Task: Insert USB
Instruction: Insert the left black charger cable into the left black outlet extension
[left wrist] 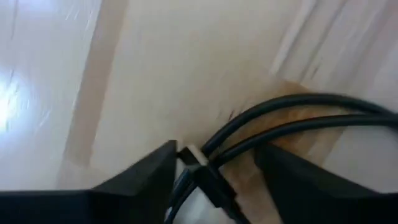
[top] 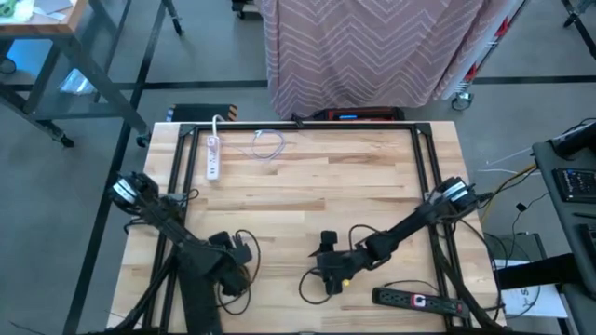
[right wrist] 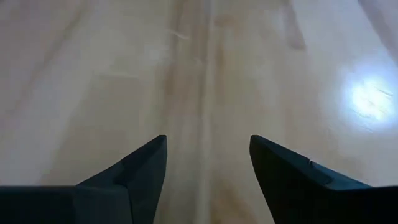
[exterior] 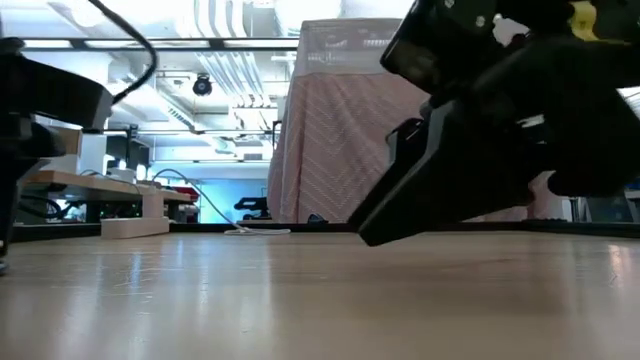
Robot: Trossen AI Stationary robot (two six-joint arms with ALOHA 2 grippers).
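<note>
A black cable (left wrist: 298, 115) runs doubled over the wooden table (top: 317, 186), ending in a dark plug with a light tip (left wrist: 198, 163). My left gripper (left wrist: 214, 155), near the table's front left (top: 240, 249), points down and is open, one finger on each side of the plug. My right gripper (right wrist: 208, 146) is open over bare wood near the front centre (top: 326, 262), slanting down toward the table's left; it shows large in the low view (exterior: 400, 215). A loop of its own cable hangs beside it. My left gripper stands astride the cable's plug end (left wrist: 198, 163) from above. The plug's light tip lies right beside one finger (left wrist: 163, 163); whether they touch I cannot tell. The cable lies on the table.
A black power strip (top: 414, 300) lies at the front right. A white power strip (top: 212, 156) and a thin white cable (top: 268, 144) lie at the far left. A black frame (top: 428, 167) borders the table. Bare wood fills the middle.
</note>
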